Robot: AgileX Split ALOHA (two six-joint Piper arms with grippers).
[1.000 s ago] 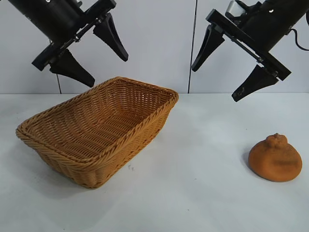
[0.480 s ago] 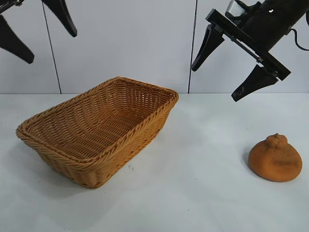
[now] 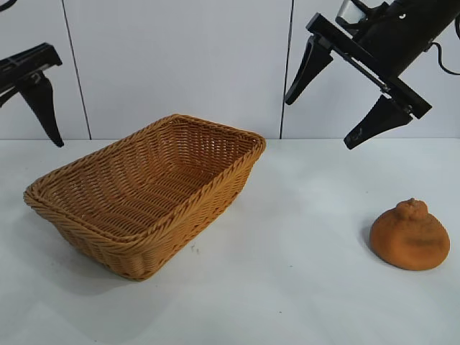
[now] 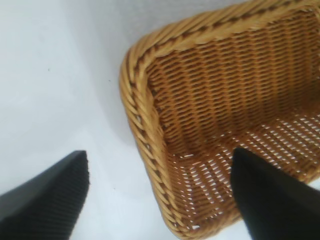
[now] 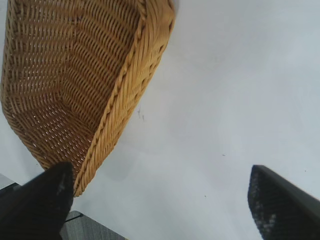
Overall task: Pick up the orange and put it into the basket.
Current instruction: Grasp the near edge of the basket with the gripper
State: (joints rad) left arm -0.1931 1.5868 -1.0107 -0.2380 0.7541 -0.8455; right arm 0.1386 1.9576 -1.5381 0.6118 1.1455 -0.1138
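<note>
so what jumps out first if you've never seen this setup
The big woven basket sits empty at the table's left, and the knobbly orange lies alone on the far right. Left of the orange hangs the right gripper, jaws wide open, while the left gripper, also open, hangs at the far left edge.
</note>
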